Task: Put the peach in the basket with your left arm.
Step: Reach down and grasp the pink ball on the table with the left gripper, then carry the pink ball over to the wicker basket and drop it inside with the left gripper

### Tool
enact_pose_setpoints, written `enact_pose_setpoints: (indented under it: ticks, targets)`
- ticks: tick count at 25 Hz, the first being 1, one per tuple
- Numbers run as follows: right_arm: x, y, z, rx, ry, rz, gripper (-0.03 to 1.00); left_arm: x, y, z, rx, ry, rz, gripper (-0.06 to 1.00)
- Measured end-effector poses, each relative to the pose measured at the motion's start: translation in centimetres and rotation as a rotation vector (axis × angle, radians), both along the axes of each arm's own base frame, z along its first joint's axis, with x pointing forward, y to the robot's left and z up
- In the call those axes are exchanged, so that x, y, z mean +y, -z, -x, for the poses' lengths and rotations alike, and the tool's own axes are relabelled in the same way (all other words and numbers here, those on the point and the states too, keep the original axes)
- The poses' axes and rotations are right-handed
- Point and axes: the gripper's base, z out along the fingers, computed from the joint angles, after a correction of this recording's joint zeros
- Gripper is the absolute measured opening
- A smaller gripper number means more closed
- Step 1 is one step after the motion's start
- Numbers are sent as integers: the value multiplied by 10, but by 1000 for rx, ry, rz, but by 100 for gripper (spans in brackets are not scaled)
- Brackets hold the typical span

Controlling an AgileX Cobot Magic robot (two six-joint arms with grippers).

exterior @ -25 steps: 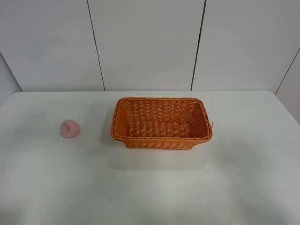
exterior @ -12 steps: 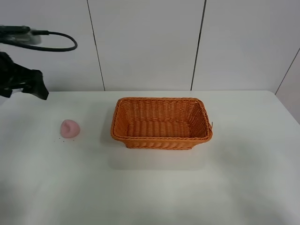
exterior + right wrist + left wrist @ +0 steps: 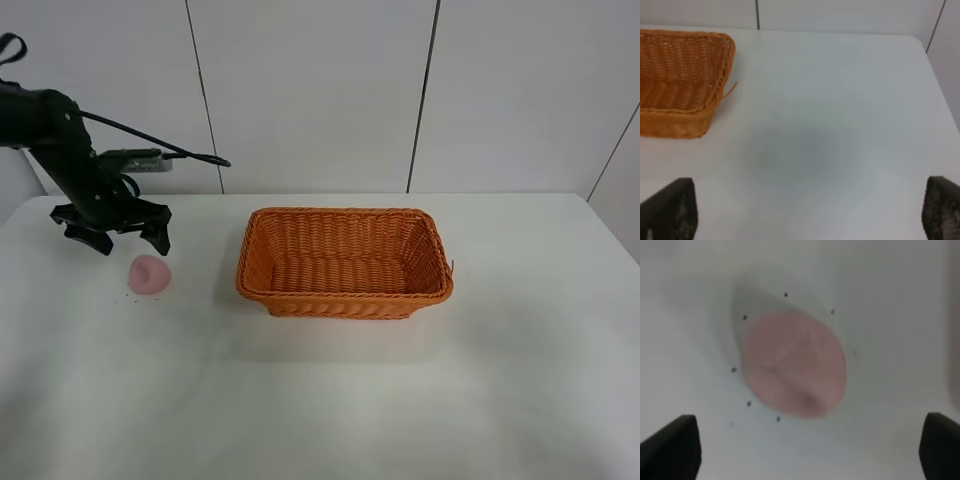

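The pale pink peach point(image 3: 149, 274) lies on the white table left of the orange wicker basket point(image 3: 343, 261). My left gripper point(image 3: 117, 238) hangs open just above and behind the peach, its black fingers spread wide. In the left wrist view the peach point(image 3: 794, 363) fills the middle, with my fingertips point(image 3: 670, 447) wide apart at the two lower corners and not touching it. The right gripper is out of the exterior high view; in the right wrist view its fingertips point(image 3: 667, 212) stand wide apart over bare table, with the basket's corner point(image 3: 685, 80) nearby.
The white table point(image 3: 330, 400) ends at a white panelled wall point(image 3: 310, 90) behind. A black cable point(image 3: 160, 150) loops from my left arm. Tiny dark specks point(image 3: 744, 317) ring the peach on the tabletop.
My left arm has come in from the far left and moved right and down; its open gripper now hangs just over the peach. The peach and the basket have not moved.
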Motion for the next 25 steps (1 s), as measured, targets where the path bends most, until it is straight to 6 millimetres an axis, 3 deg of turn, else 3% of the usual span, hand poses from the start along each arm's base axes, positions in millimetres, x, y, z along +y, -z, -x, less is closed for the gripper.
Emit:
enact_pose_setpoints:
  ticks: [6,12,15,18,20,25]
  targets:
    - [0,0,0,0,0,0,69,0,43,-12,16,-9,-5,90]
    - [0,0,0,0,0,0,69,1,62,-16,27,-7,-15,85]
    - [0,0,0,0,0,0,69,1,65,-16,34,-7,-16,69]
    - [0,0,0,0,0,0,69,1,64,-15,47,-4,-17,30]
    - [0,0,0,0,0,0,69,1,55,-17,42,-2,-17,15]
    - [0,0,0,0,0,0,69,0,10,-21,21,-30,-4,6]
